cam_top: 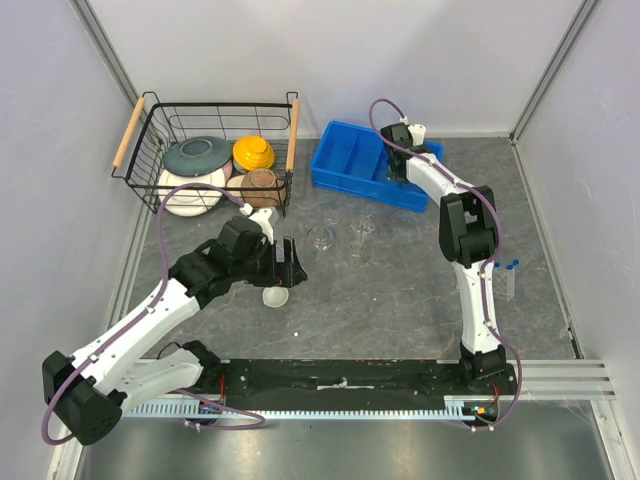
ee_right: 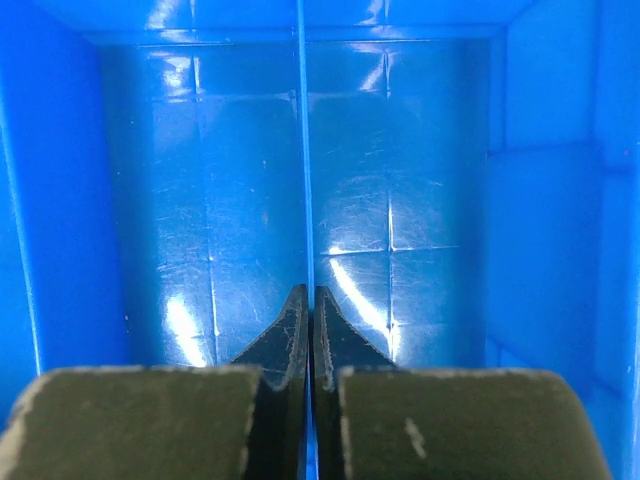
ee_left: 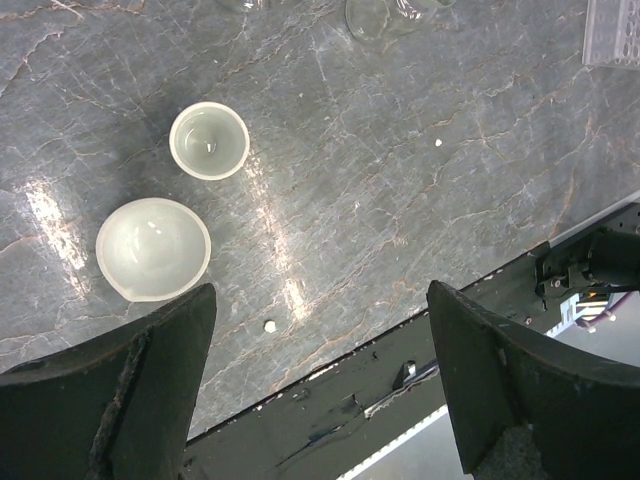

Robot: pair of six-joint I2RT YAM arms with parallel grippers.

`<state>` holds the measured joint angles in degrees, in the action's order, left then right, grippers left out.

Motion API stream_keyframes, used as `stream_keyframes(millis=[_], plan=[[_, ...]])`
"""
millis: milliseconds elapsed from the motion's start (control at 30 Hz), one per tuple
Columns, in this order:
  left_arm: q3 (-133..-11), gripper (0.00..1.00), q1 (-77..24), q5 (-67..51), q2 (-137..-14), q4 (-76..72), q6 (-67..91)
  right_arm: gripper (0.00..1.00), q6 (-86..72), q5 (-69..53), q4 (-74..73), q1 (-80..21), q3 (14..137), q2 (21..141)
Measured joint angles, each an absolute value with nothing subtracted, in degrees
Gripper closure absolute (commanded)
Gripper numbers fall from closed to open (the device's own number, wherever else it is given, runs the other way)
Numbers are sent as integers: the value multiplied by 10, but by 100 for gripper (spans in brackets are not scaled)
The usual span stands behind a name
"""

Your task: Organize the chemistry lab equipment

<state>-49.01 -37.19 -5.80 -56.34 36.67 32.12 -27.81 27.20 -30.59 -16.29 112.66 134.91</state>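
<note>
Grey table [cam_top: 400,300], blue bin [cam_top: 350,160] at the far side, clear glassware [cam_top: 320,237] mid-table.
Right claw [ee_right: 308,310] sits pressed together on the thin divider inside the bin; left claw [ee_left: 320,300] hangs spread, spouted dish [ee_left: 153,248] and small cup [ee_left: 209,140] just near of it, so the left arm is nearer.

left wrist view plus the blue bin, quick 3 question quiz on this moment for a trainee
1. True or false: the right pincer is shut, over the blue bin.
2. In the left wrist view, how many white dishes lie on the table ahead of the open left pincer? A) one B) two C) four
3. In the top view, what holds the coloured bowls?

Key: 1 true; 2 B; 3 the wire basket.
</note>
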Motion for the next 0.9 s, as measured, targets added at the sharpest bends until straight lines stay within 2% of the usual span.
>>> stream_keyframes(millis=[300,900], plan=[[-487,8,-372,-62,-548,376,321,100,-281,281,-273,-163,1079,1325],[-463,8,-372,-88,-513,376,321,100,-346,305,-198,-164,820,1166]])
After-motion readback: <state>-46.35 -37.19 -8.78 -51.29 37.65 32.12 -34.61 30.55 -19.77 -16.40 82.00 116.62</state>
